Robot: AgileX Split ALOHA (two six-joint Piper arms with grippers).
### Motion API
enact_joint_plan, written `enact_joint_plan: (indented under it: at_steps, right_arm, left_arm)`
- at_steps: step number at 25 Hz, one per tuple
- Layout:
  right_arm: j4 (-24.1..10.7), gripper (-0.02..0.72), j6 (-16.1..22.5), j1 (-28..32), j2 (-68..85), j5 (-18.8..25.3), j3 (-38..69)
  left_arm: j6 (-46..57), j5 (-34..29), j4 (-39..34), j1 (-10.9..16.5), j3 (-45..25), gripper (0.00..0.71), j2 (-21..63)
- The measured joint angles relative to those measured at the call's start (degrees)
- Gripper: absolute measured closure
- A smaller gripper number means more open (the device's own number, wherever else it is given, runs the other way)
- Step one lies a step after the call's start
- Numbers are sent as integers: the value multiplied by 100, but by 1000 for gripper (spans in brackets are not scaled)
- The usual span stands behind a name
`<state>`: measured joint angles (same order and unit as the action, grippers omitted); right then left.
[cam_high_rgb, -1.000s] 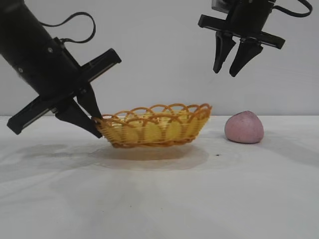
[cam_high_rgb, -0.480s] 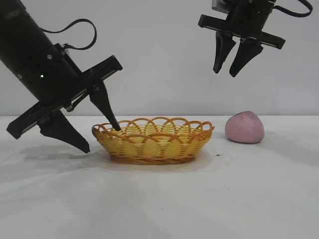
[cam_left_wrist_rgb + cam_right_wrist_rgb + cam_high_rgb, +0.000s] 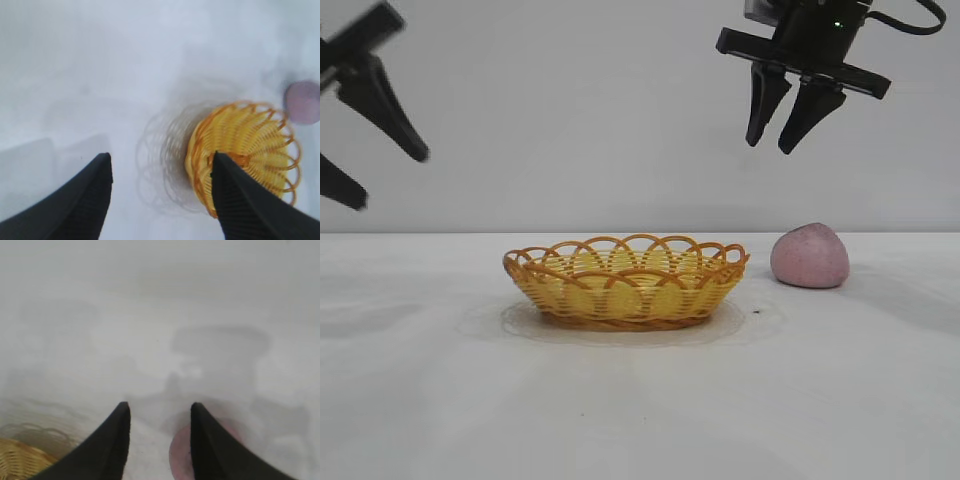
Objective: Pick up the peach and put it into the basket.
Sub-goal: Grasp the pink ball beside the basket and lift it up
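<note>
The yellow wicker basket [image 3: 625, 282] with an orange looped rim sits flat on the white table, holding nothing. The pink-mauve peach [image 3: 809, 256] rests on the table just to the basket's right, apart from it. My right gripper [image 3: 772, 143] hangs open high above the gap between basket and peach, with nothing between its fingers. In the right wrist view the right gripper [image 3: 160, 406] has the peach [image 3: 179, 455] partly behind one finger far below. My left gripper [image 3: 388, 180] is open, raised at the far left. In the left wrist view the left gripper [image 3: 161, 157] looks down on the basket [image 3: 255, 140] and the peach [image 3: 303, 102].
A plain white table [image 3: 640, 400] stretches across the front, with a pale wall behind it. A corner of the basket [image 3: 17, 460] shows in the right wrist view.
My left gripper opened off the basket's left rim and rose away to the upper left. The basket settled flat and sits in about the same place. The right arm has not moved.
</note>
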<state>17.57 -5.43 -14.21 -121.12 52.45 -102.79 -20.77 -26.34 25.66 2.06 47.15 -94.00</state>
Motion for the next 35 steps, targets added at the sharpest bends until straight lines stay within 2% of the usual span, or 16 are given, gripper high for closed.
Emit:
enact_joint_plan:
  at_steps: [7, 11, 15, 17, 19, 23, 28, 35]
  right_arm:
    - [68, 456, 0, 0, 0, 0, 0]
    - [117, 456, 0, 0, 0, 0, 0]
    - [115, 456, 0, 0, 0, 0, 0]
    - [115, 456, -43, 0, 0, 20, 0]
    - [115, 456, -83, 0, 0, 35, 0]
    - [115, 456, -138, 0, 0, 62, 0]
    - [115, 456, -147, 0, 0, 112, 0]
    - [115, 456, -151, 0, 0, 305, 0]
  left_arm:
    - [1762, 260, -2067, 11, 0, 326, 876]
    - [2098, -186, -2223, -49, -28, 326, 1625]
    - [2188, -403, -2225, -529, -425, 326, 2905]
    - [2286, -792, -2225, -714, -631, 326, 3621]
    - [2371, -1273, -2293, -755, -819, 326, 4225]
    - [2518, -2341, -2682, -765, -1114, 326, 5382]
    - [2529, -3442, -2767, -765, -1331, 326, 6707]
    - [2598, -4460, -3098, -765, -1371, 326, 8130]
